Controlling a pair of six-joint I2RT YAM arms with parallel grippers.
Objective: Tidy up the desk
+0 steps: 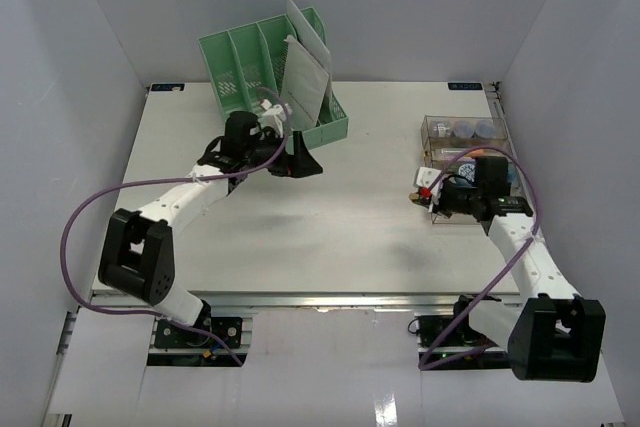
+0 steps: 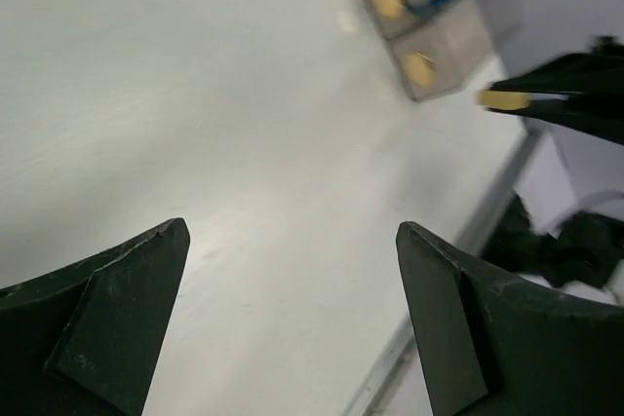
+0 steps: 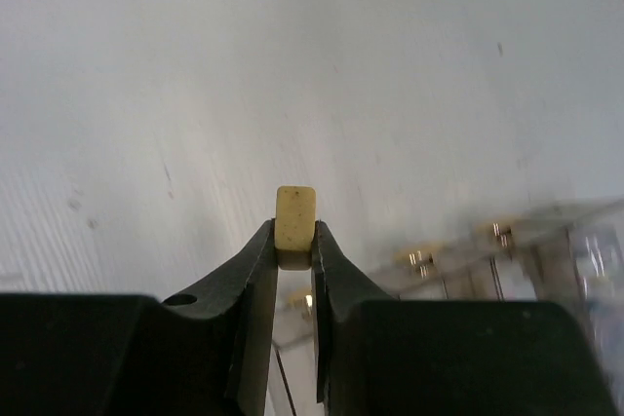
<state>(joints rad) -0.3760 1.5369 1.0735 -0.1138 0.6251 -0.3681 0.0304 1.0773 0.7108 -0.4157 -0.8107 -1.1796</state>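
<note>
One small yellowish block (image 3: 294, 213) sat clamped between the fingers of the right end effector (image 3: 293, 241), held just beside the left edge of the clear compartment tray (image 1: 427, 137), so its drop into a compartment looked not yet done. Across from it, the left end effector (image 2: 292, 229) hung with its jaws wide apart and empty just in front of the green file rack (image 1: 240, 62), where sheets of paper (image 1: 305, 72) already stood. Beyond both, the white tabletop (image 1: 330, 237) showed no loose items between rack and tray, which suggested the tidying was close to finished.
</note>
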